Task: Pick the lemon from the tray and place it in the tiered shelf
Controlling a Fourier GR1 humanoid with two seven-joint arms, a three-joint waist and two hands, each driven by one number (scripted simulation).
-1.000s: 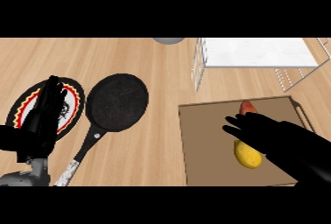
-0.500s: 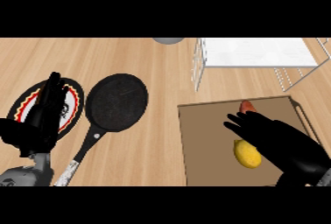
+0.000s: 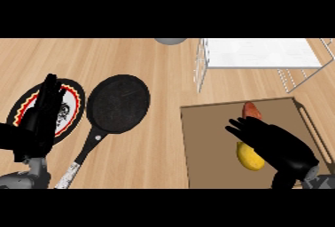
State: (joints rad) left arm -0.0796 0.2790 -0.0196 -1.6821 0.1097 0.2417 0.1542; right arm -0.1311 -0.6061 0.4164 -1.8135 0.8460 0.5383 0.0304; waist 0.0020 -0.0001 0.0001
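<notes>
Because it lies flat on the brown tray [image 3: 209,133], toward the near right part of it, the lemon [image 3: 249,156] is reached from above, and the right hand [image 3: 271,142] is held directly over it with its fingers spread and only slightly bent, covering the lemon's upper right side; nothing is yet clasped, and whether the palm touches the fruit cannot be told. Just beyond the fingertips, a small reddish-orange thing [image 3: 251,110] is seen on the same tray, so room on that far side is judged tight for closing fingers. The tray's raised right rim is close to the wrist, while its left part is bare. Beyond the tray's far edge, the white wire tiered shelf [image 3: 262,55] stands with its top facing up, so a lift over the tray's rim and the shelf's wire edge would be called for. Well to the left, a black frying pan [image 3: 118,106] and a patterned plate [image 3: 72,106] rest on the table [image 3: 163,71], and the left hand [image 3: 40,115] is kept open over the plate, fingers straight.
</notes>
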